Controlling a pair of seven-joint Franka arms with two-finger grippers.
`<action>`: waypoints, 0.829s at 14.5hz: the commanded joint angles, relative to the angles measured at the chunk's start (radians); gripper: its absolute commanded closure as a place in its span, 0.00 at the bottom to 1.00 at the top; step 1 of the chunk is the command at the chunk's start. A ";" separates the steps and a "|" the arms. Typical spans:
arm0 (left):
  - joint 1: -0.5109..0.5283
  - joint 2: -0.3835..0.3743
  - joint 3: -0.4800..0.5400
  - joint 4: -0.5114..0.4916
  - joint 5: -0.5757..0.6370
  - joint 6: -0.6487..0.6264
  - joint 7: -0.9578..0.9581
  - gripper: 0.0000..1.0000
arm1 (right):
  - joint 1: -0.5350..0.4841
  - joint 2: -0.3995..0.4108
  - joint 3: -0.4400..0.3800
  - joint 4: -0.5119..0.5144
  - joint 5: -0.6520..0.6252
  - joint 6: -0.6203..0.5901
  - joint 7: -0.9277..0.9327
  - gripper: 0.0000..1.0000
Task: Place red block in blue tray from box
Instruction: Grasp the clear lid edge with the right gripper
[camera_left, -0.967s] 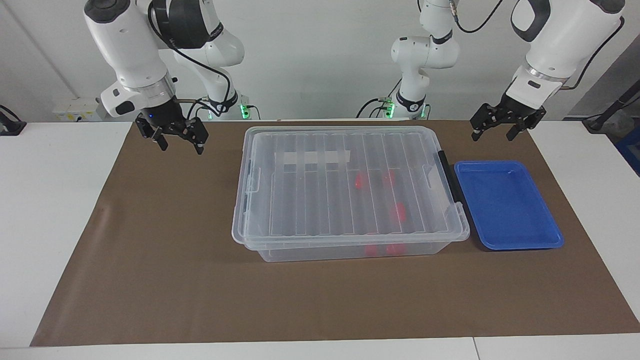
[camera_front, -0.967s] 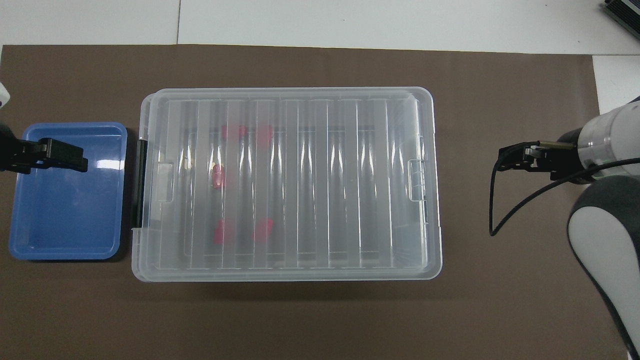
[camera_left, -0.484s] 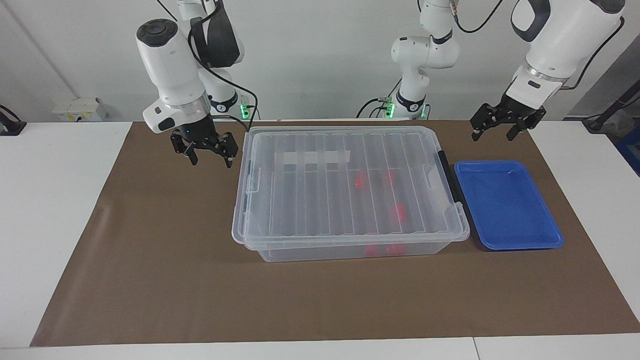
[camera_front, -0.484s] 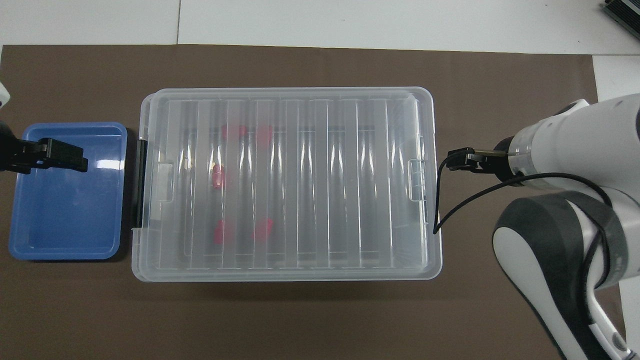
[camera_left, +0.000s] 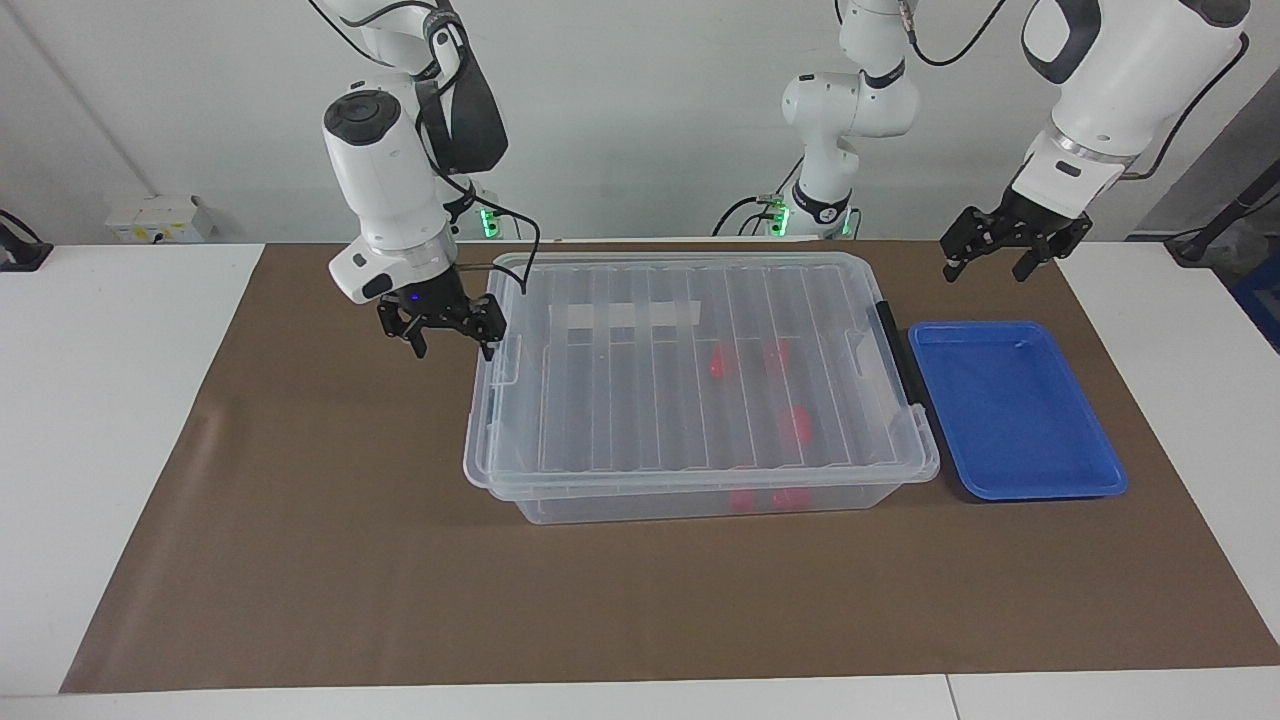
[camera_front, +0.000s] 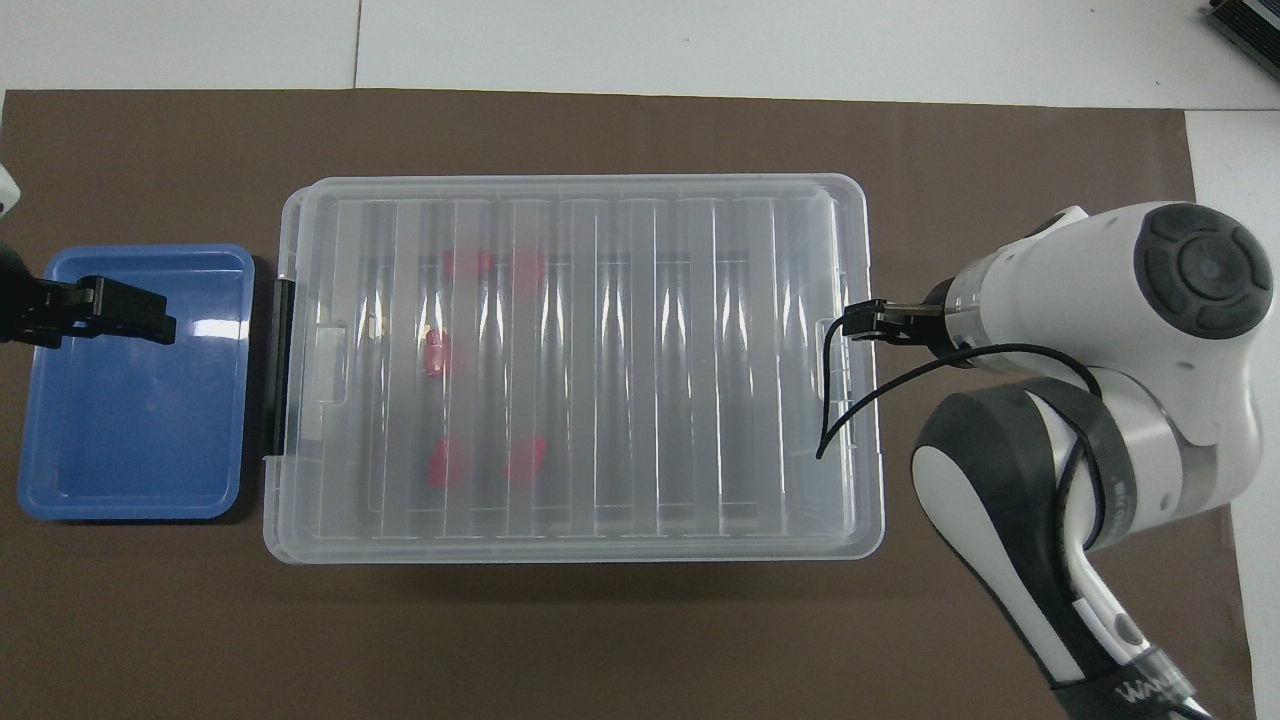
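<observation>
The clear box (camera_left: 700, 478) (camera_front: 575, 545) stands mid-mat with its ribbed lid shut. Several red blocks show through it, toward the left arm's end, such as one red block (camera_left: 722, 363) (camera_front: 437, 352). Beside that end lies the blue tray (camera_left: 1010, 410) (camera_front: 130, 430), with nothing in it. My right gripper (camera_left: 452, 340) (camera_front: 865, 322) hangs open and empty at the box's other end, close to the lid's clear end tab (camera_left: 508, 360). I cannot tell whether it touches the tab. My left gripper (camera_left: 987, 270) (camera_front: 120, 310) waits open and empty, raised over the tray.
A brown mat (camera_left: 320, 520) covers the white table. A black latch (camera_left: 897, 350) sits on the box's end beside the tray. A black cable (camera_front: 850, 400) from my right wrist droops over the lid's corner.
My right arm swung from over the bare mat toward the box and came down beside its end. The left arm, box, blocks and tray have not moved.
</observation>
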 joint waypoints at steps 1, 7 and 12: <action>0.005 -0.020 -0.006 -0.021 0.015 0.013 -0.011 0.00 | 0.028 0.010 -0.001 -0.011 0.014 0.028 0.012 0.00; 0.005 -0.020 -0.007 -0.021 0.015 0.013 -0.009 0.00 | 0.017 0.010 -0.002 -0.038 0.014 0.039 -0.030 0.00; 0.005 -0.020 -0.007 -0.021 0.015 0.013 -0.011 0.00 | -0.046 0.001 -0.002 -0.047 0.014 -0.009 -0.042 0.00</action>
